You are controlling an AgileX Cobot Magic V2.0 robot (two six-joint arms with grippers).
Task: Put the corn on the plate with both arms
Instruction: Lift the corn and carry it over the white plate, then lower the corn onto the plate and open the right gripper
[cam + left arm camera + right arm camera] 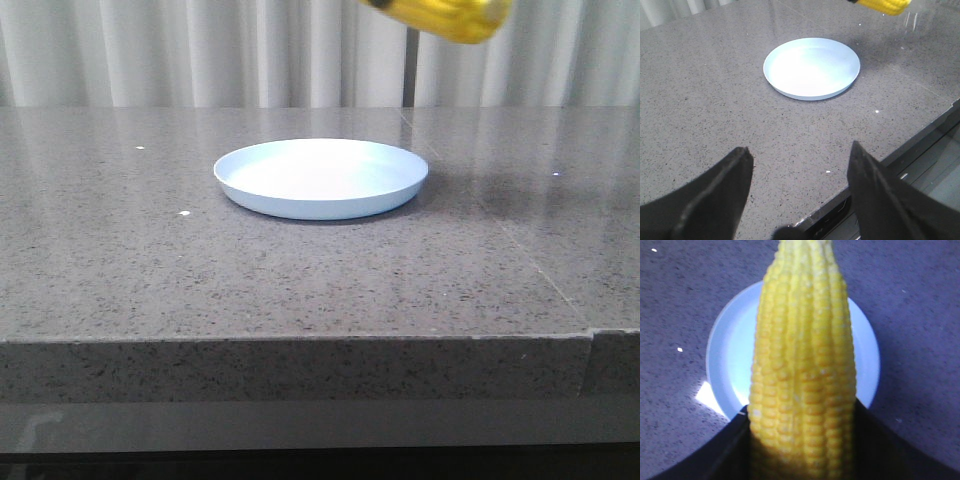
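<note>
The pale blue plate (pixel 321 178) lies empty on the grey stone table. The yellow corn (pixel 450 16) hangs high above the table, a little right of the plate, cut off by the front view's top edge. In the right wrist view my right gripper (pixel 802 415) is shut on the corn (pixel 802 360), whose tip points out over the plate (pixel 727 360) below. In the left wrist view my left gripper (pixel 800 155) is open and empty, high over the table near its front edge, with the plate (pixel 811 67) ahead and the corn (pixel 885 5) at the frame's edge.
The grey speckled table (pixel 120 250) has a front edge with a dark drop below. A seam runs across its right part (pixel 530 260). White curtains (pixel 150 50) hang behind.
</note>
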